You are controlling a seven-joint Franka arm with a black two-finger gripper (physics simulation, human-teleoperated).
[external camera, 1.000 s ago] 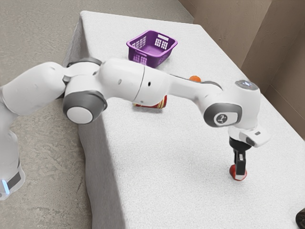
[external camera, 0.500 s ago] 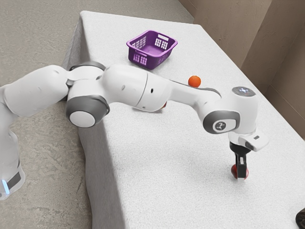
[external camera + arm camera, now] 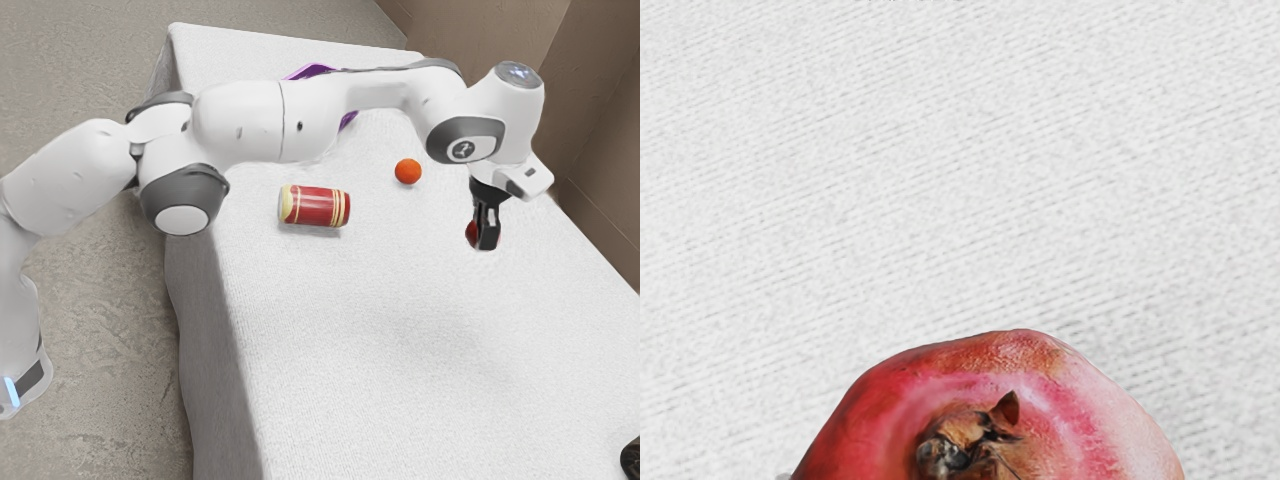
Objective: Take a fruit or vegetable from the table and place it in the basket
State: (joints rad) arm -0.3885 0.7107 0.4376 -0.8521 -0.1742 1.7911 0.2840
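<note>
My gripper (image 3: 486,240) is raised above the white table at the exterior view's right, shut on a red fruit, a pomegranate by its look (image 3: 472,234), which it partly hides. In the wrist view the red fruit (image 3: 1040,430) lies close under my hand, its brown crown facing the camera. The purple basket (image 3: 348,121) stands toward the table's far end, mostly hidden behind my arm. An orange (image 3: 408,171) rests on the cloth between basket and gripper.
A red and cream can-like object (image 3: 316,206) lies on its side in front of the basket, below my arm. A dark object (image 3: 631,458) sits at the exterior view's lower right edge. The white tablecloth (image 3: 400,400) spreads under everything.
My gripper has risen and moved toward the table's far end, carrying the red fruit off the cloth. The arm now covers most of the basket and has uncovered the can-like object.
</note>
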